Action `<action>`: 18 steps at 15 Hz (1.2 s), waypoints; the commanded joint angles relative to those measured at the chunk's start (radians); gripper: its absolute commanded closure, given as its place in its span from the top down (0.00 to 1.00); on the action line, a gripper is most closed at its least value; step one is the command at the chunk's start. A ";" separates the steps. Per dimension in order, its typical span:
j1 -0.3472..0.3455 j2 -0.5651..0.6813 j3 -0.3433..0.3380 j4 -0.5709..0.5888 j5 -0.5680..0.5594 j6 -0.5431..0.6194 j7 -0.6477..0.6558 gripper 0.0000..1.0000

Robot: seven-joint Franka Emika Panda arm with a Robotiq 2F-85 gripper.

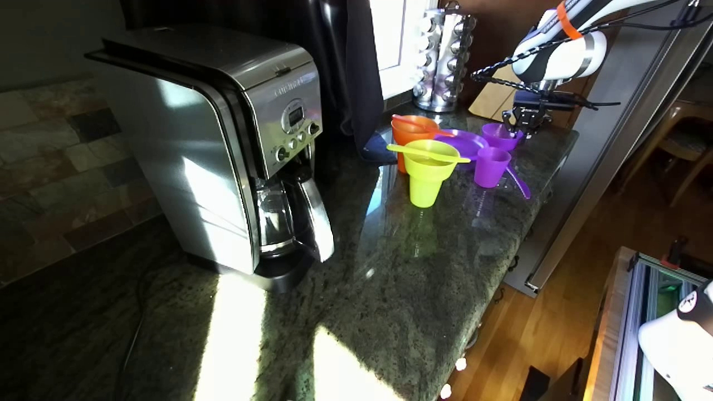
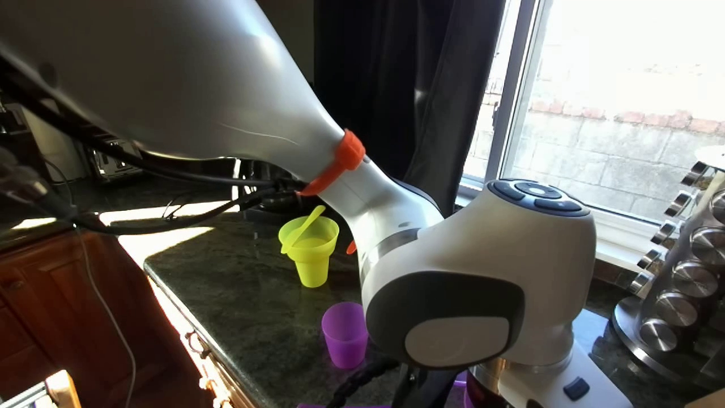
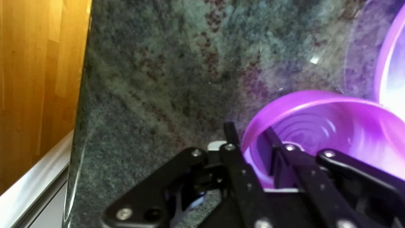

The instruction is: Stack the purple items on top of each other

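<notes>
Caught straddling the rim of a purple bowl (image 3: 335, 126) with a narrowly parted gripper (image 3: 251, 129), near a purple cup (image 1: 490, 170), purple plate (image 1: 468, 143) and purple spoon (image 1: 518, 181) on a granite countertop (image 1: 401, 284).

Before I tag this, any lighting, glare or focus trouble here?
In an exterior view, sunlight bleaches patches of granite countertop near the coffee maker; in both exterior views, the window is overexposed and the dark curtain loses detail; in the wrist view, the purple bowl shows sheen and gripper fingers look slightly soft.
</notes>
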 commanded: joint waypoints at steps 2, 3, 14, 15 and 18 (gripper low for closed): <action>0.011 -0.045 -0.013 -0.006 -0.024 -0.045 0.007 0.00; 0.013 -0.061 -0.014 -0.010 -0.026 -0.047 0.008 0.00; 0.007 -0.367 0.062 -0.178 -0.028 -0.066 -0.349 0.01; 0.008 -0.393 0.069 -0.198 -0.011 -0.073 -0.405 0.01; 0.022 -0.456 0.078 -0.245 0.034 -0.108 -0.566 0.01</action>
